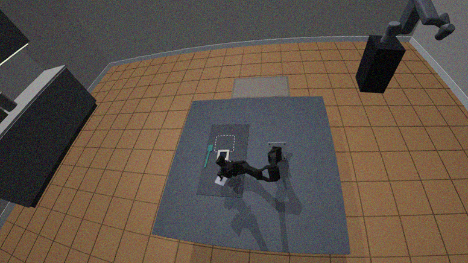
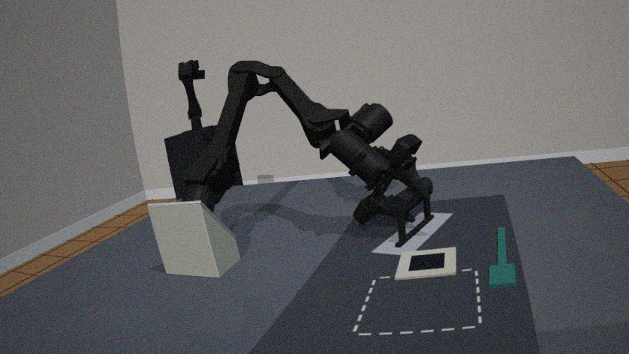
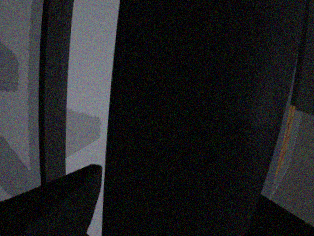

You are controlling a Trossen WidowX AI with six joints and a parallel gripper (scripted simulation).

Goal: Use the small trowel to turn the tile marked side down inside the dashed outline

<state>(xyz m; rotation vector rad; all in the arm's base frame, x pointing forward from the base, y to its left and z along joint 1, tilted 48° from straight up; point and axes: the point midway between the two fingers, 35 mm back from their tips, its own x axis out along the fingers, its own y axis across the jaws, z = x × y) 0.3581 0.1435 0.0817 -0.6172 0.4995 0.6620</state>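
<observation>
On dark mat (image 1: 241, 137) (image 2: 308, 321), tile (image 1: 223, 154) (image 2: 425, 262) lies marked side up at edge of dashed outline (image 1: 224, 135) (image 2: 479, 298), mostly outside. Your gripper (image 1: 222, 171) (image 2: 407, 196) (image 3: 165, 185) is around black handle of pale trowel (image 1: 220, 181) (image 2: 385, 246) (image 3: 92, 45), fingers partly open; cannot tell if clenched. Teal spatula (image 1: 209, 149) (image 2: 501, 275) lies beside tile, apart.

Cream tile (image 1: 223, 153) (image 2: 425, 262) (marked side up) lies near the white-bladed trowel (image 1: 220, 181) (image 2: 440, 221) (image 3: 91, 75).
</observation>
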